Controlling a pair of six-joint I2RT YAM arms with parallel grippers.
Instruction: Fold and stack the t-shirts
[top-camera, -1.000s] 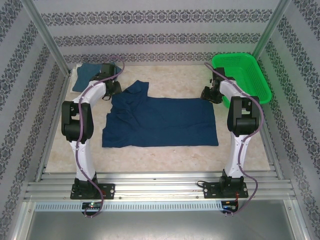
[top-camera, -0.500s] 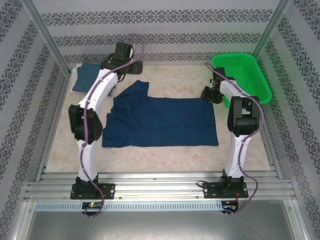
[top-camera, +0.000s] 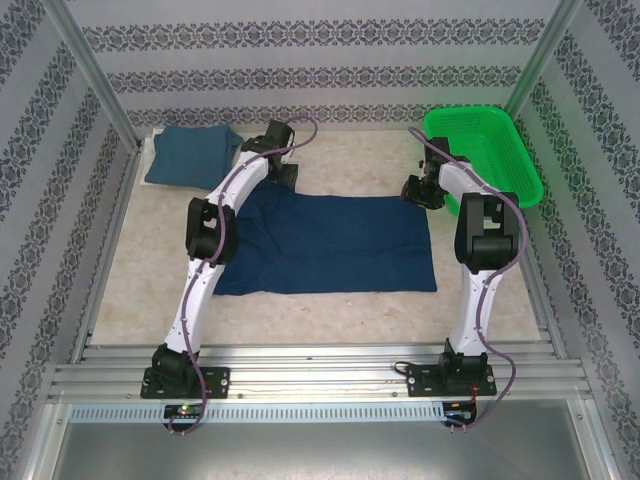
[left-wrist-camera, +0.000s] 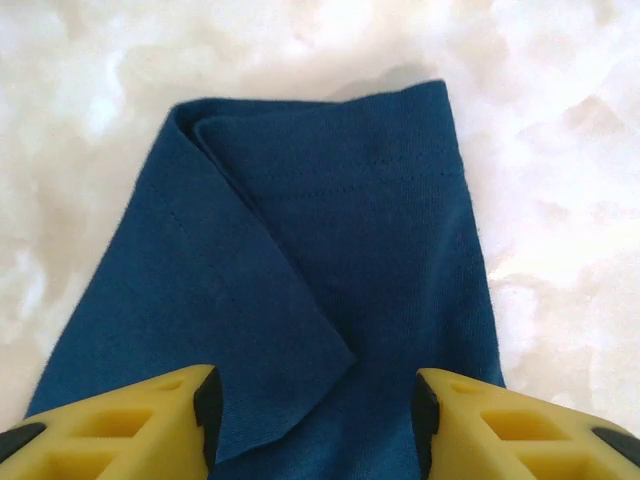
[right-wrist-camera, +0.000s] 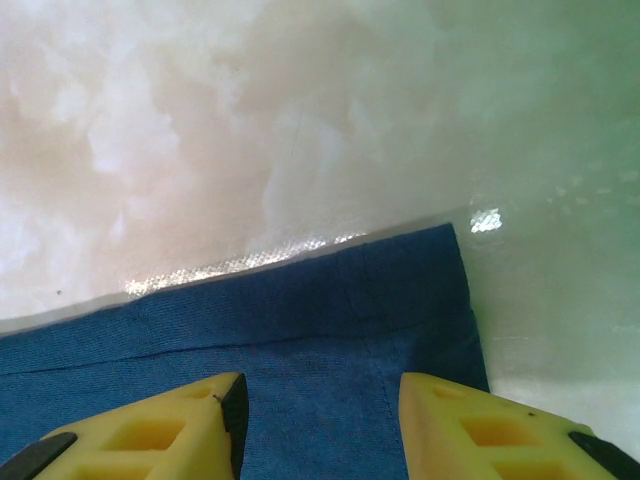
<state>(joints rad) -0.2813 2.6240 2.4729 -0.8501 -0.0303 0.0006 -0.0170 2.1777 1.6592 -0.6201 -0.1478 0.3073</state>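
My left hand (left-wrist-camera: 315, 402), fingers apart, straddles the folded sleeve (left-wrist-camera: 330, 230) of the navy t-shirt (top-camera: 340, 245). My right hand (right-wrist-camera: 320, 402), likewise unclosed, hovers over its corner, probably ready to steady the fold.

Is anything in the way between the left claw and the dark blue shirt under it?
Nothing visible stands in the way. In the wrist view the left claw hangs open directly over the folded sleeve of the navy t-shirt, with bare table on either side and no object between them.
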